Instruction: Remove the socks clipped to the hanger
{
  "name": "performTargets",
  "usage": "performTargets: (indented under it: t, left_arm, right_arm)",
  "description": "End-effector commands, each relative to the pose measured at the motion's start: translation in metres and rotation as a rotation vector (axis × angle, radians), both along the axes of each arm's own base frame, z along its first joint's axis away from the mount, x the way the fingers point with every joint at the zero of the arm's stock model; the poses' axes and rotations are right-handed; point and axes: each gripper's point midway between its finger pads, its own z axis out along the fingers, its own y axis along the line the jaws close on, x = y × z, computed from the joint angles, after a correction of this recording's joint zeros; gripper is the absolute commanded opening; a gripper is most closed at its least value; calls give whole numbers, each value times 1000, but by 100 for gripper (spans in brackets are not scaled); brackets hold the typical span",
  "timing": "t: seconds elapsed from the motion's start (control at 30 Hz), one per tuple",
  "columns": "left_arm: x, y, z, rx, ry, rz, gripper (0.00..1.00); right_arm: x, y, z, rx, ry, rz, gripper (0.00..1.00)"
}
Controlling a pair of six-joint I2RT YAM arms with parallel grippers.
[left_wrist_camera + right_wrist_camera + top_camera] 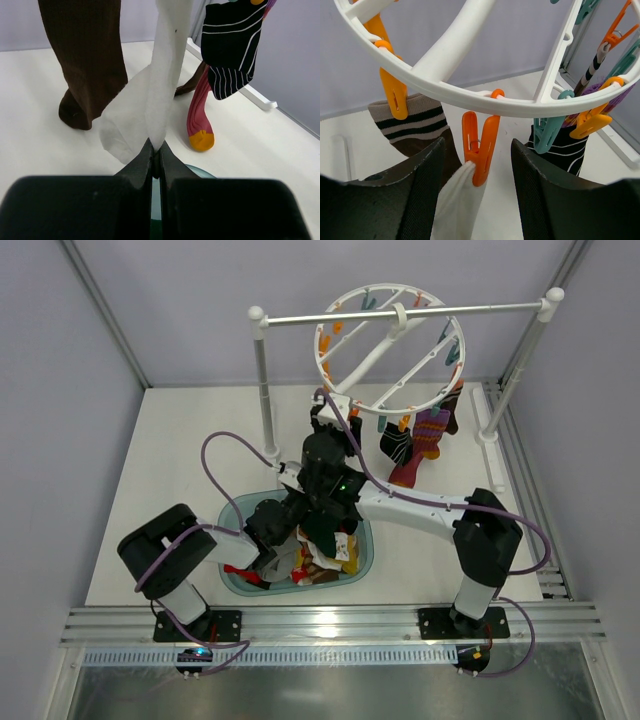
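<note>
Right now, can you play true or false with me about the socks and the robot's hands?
1. The left gripper pinches the bottom of the white sock. True.
2. The right gripper is shut tight. False: its jaws stand open, one on each side of the orange clip.
3. The white sock is off the hanger. False: the orange clip bites its top.
4. A brown sock hangs beside the white one. True.
5. The teal tub is empty. False: loose socks lie in it.
</note>
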Motion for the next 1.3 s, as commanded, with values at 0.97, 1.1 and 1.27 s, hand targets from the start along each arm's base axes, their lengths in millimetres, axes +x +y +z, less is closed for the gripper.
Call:
performTargets:
  t: [0.97,1.1,1.27]
  left_arm:
    - [-3,-1,52,-169,-143,-15,0]
    - [-3,-1,51,-167,-141,-12,0]
    - [-3,-1,51,-166,-141,-11,0]
  right_arm:
    - [24,-16,20,50,-30,-126,25]
    - [22,-19,21,42,-26,-144,11]
    - [22,-19,19,14,-15,-161,4]
